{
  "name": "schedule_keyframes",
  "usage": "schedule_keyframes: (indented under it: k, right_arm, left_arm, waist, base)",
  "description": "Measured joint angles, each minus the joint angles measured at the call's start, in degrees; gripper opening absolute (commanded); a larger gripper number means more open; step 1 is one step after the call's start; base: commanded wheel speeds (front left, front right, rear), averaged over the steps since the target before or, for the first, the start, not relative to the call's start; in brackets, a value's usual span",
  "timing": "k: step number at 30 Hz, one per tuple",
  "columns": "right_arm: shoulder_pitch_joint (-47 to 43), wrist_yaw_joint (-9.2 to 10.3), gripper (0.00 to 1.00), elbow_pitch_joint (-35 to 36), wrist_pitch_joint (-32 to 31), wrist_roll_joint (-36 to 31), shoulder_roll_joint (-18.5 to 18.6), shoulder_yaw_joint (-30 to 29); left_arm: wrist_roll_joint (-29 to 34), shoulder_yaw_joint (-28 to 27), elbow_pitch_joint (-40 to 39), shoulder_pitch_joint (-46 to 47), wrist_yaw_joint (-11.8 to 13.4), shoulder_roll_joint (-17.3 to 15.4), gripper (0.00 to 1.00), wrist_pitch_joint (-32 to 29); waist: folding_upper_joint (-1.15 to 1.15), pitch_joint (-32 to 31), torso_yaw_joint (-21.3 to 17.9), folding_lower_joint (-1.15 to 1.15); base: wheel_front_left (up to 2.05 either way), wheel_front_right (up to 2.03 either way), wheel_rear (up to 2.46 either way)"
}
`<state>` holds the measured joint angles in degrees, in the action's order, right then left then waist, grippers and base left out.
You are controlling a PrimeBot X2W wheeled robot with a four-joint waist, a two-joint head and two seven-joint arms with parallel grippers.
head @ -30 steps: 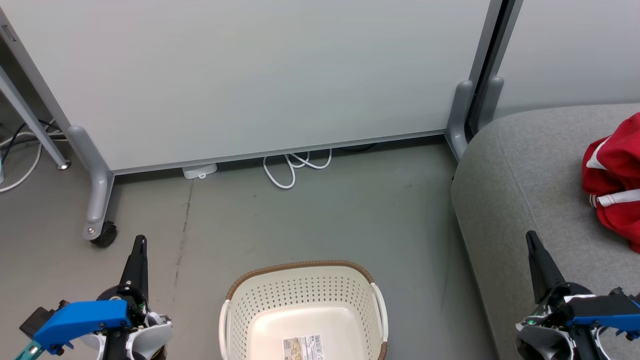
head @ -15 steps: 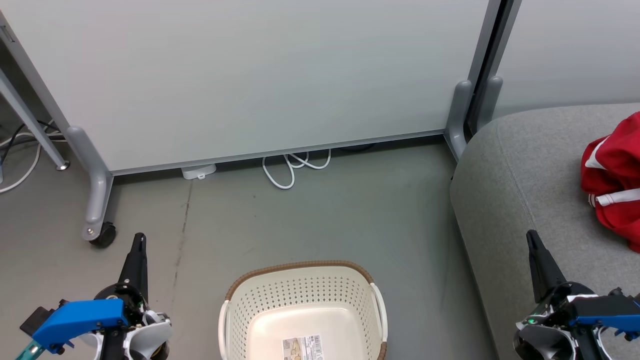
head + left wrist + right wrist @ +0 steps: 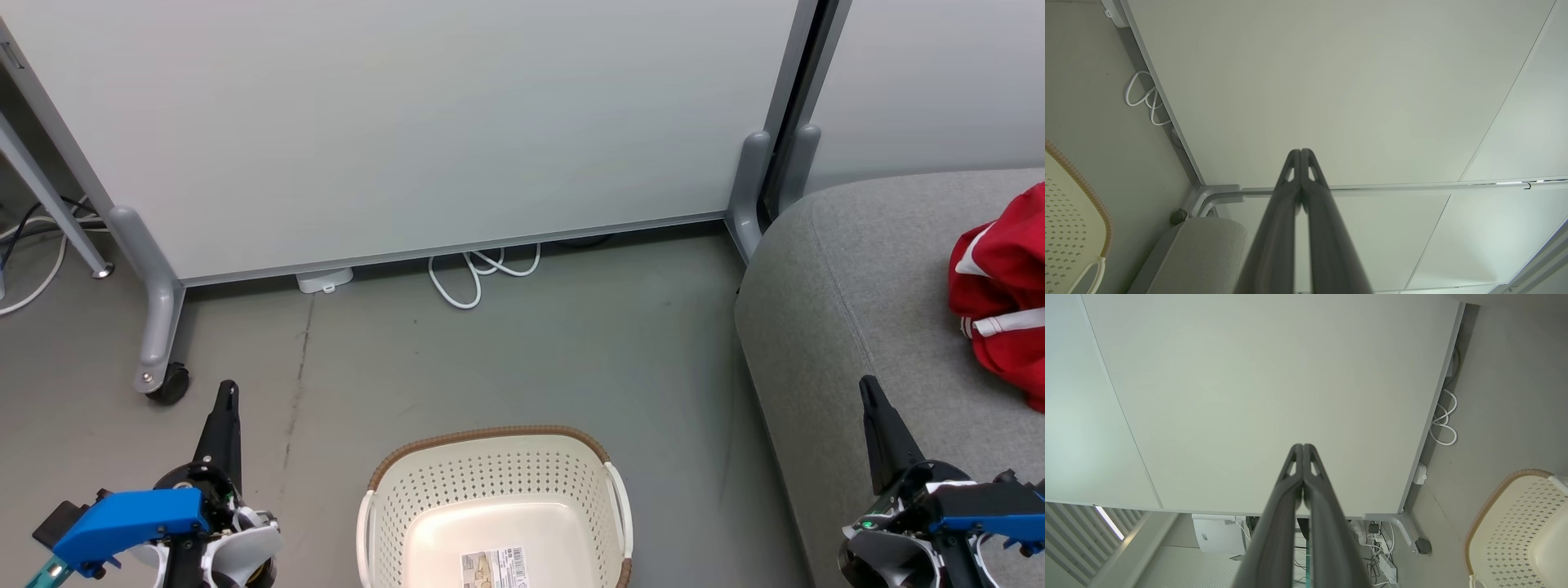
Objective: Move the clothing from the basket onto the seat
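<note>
Status check first. Locate the bright red soft clothing with white stripes and trim [image 3: 1002, 282] at 3 o'clock of the head view, heaped on the large grey fabric-upholstered seat [image 3: 824, 367] and cut by the picture's edge. Impossible to tell whether one garment or two. Find the oval cream-white perforated plastic basket [image 3: 457, 482] at 6 o'clock on the smooth grey floor [image 3: 531, 359]: bottom bare apart from a barcode label [image 3: 495, 569], nearest part out of frame. Judge the task not yet done.

Note the left gripper [image 3: 228, 396] at 7 o'clock: long dark fingers pressed tip to tip, holding nothing, beside the basket. Note the right gripper [image 3: 870, 400] at 5 o'clock: likewise closed and empty, over the seat's near edge, well apart from the clothing.

Hazards from here:
- Do not declare the basket empty without sight of its hidden near end; possible missed garment there.
- Expect a limp, crumpled heap to slump if left close to a seat edge.
- Avoid sweeping either arm inward: thin-walled plastic likely to skid or tip, narrow fingertips liable to catch in the perforations or a white side handle [image 3: 624, 498].

Materials:
- Seat: matte woven cover, rounded corner, stitched seam [image 3: 849, 318].
- Basket: rigid shell, brown woven-look rim [image 3: 490, 429].
- Clothing: soft, folded on itself, no fixed shape.
</note>
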<state>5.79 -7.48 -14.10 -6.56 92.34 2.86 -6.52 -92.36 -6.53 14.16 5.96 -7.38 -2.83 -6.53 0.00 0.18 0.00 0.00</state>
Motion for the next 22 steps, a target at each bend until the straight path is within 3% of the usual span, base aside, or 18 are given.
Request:
schedule_keyframes:
  k: [22]
  right_arm:
    - [0.01,0.00,0.00,0.00,-0.01,0.00,0.00,0.00]
  left_arm:
    - [0.00,0.00,0.00,0.00,-0.01,0.00,0.00,0.00]
  waist:
    - [0.00,0.00,0.00,0.00]
  base:
    - [0.00,0.00,0.00]
